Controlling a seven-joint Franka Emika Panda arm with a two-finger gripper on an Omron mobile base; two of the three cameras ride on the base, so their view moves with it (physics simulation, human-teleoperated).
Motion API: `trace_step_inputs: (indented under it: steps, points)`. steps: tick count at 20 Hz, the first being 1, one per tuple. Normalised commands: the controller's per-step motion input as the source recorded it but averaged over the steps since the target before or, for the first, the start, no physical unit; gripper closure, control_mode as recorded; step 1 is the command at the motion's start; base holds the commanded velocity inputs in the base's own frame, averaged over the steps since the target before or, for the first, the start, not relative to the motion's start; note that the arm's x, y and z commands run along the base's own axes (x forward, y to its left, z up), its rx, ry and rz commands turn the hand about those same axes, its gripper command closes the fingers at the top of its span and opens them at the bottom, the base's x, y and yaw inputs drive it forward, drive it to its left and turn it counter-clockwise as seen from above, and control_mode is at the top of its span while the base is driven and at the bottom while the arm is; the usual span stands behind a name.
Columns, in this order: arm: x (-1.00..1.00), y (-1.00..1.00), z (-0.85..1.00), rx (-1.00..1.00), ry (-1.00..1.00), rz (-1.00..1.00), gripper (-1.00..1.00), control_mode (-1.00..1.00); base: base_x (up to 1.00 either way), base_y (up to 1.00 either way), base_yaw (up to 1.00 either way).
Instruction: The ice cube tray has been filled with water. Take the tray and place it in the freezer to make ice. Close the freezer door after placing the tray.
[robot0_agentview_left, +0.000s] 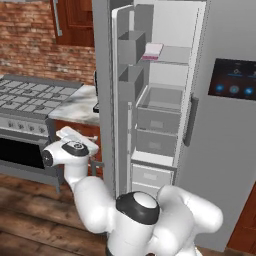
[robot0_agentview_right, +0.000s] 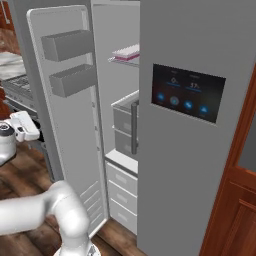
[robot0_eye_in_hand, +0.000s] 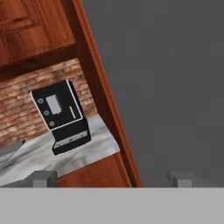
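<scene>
Tray (robot0_agentview_left: 152, 51) lies on an upper freezer (robot0_agentview_left: 167, 75) shelf, pink edge facing out; also seen in the right base view (robot0_agentview_right: 126, 52). Freezer door (robot0_agentview_right: 67, 120) stands wide open, two bins (robot0_agentview_right: 67, 45) on its inner side. Gripper (robot0_eye_in_hand: 112, 178) sits left of the door's outer face, jaws apart, holding nothing. Hand view faces grey panel, wood trim, black coffee machine (robot0_eye_in_hand: 61, 116) on marble bench (robot0_eye_in_hand: 48, 153). Stove (robot0_agentview_left: 27, 100) far left.

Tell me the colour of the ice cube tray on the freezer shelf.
Pale pink-white ice cube tray, clearest in the left base view.

ice cube tray (robot0_agentview_right: 126, 52): right end hidden by fridge door | stove (robot0_agentview_left: 30, 97): cut off left
</scene>
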Motion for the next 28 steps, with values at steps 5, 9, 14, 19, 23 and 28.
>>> trace_step_inputs:
  steps: [5,9,14,19,23,28]
  points:
    - [0.04,0.12,-0.01,0.00,0.00,-0.15,-1.00,-1.00,0.00,0.00,0.00]
    - [0.00,-0.15,0.00,0.04,0.00,-0.11,-1.00,-1.00,0.00,0.00,0.00]
    - [0.05,-0.27,-0.03,0.06,0.00,-0.07,-1.00,-1.00,0.00,0.00,0.00]
    - [0.16,-0.26,-0.11,0.07,-0.01,-0.04,-1.00,-1.00,0.00,0.00,0.00]
    - [0.08,-0.27,-0.08,0.07,-0.04,-0.02,-1.00,-1.00,0.00,0.00,0.00]
    - [-0.05,-0.43,0.00,0.10,-0.11,-0.04,-1.00,-1.00,0.00,0.00,0.00]
